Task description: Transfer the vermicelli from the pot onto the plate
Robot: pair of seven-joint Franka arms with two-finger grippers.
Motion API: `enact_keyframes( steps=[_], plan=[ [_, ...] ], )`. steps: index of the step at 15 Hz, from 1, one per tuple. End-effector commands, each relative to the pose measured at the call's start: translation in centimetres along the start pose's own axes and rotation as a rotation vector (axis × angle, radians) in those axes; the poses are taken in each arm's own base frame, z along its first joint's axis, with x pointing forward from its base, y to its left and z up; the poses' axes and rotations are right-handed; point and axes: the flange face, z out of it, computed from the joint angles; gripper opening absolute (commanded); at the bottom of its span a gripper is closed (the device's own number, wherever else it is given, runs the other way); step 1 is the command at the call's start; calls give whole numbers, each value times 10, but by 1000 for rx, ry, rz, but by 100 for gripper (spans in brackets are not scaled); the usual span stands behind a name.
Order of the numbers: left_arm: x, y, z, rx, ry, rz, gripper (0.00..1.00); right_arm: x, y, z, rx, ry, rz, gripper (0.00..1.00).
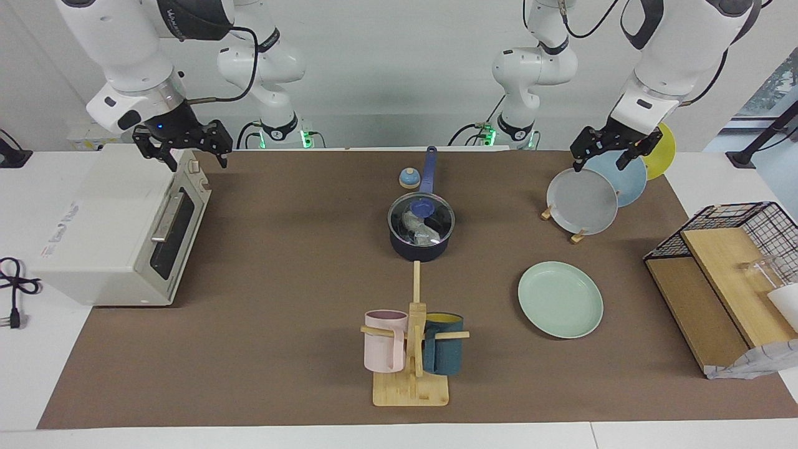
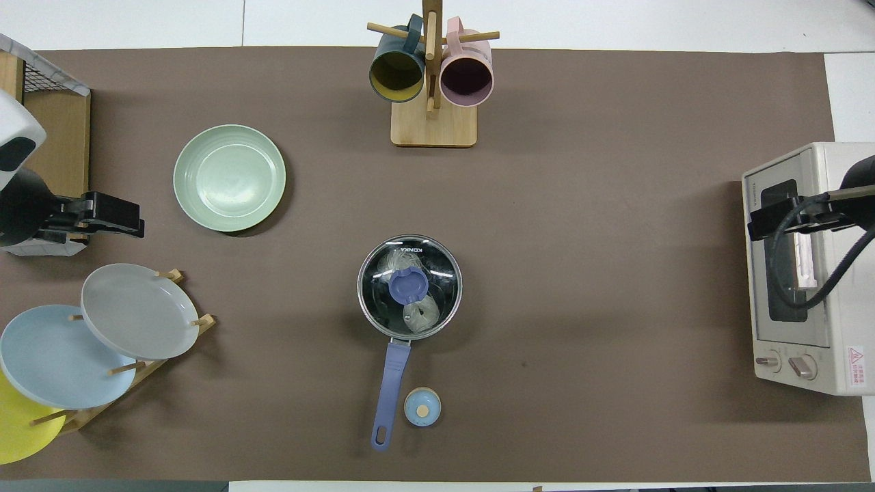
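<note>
Vermicelli first: it's a whitish, see-through bundle in two lumpy clumps with thin loose strands, sitting inside the small dark navy saucepan with the long blue straight handle. A round glass lid with a blue knob sits on top of the pot, so you only see the noodles through the glass. That lid is the thing in the way.

Taking the overhead view as the clock face, the pot is dead centre with its handle pointing to 6 o'clock, toward the robots. Neither gripper is anywhere near it. The left gripper hangs with fingers spread and nothing in them, out around 9 o'clock, near the wooden rack holding a grey plate, a light blue plate and a yellow plate. The right gripper is also spread and empty, at 3 o'clock over the white toaster oven.

The round pale mint-green plate lies flat and bare at about 10 o'clock from the pot, well apart from it. At 12 o'clock stands a wooden mug tree with a dark teal mug and a pink mug. A small light blue bell-like thing sits just beside the pot handle. A wire basket with wooden boards is at the left arm's end of the table.
</note>
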Motion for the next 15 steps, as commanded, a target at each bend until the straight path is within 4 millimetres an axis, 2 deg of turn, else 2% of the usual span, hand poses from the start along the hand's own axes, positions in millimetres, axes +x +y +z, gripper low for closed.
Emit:
enact_keyframes(
  steps=[1, 7, 8, 9, 12, 15],
  plan=[
    [-5, -2, -4, -6, 2, -7, 100, 1, -1, -1, 20, -3, 13, 100],
    [-5, -3, -4, -6, 2, -9, 100, -1, -9, -2, 27, -10, 37, 100],
    [-5, -2, -4, -6, 2, -6, 100, 1, -25, -4, 34, -4, 11, 100],
    [-5, -2, -4, -6, 2, -6, 100, 3, -52, -7, 55, 11, -24, 100],
    [-5, -2, -4, -5, 0, -7, 100, 8, -125, 3, 54, -4, 52, 100],
    [-5, -2, -5, -6, 3, -7, 100, 22, -192, -2, 64, 10, 33, 100]
  ],
)
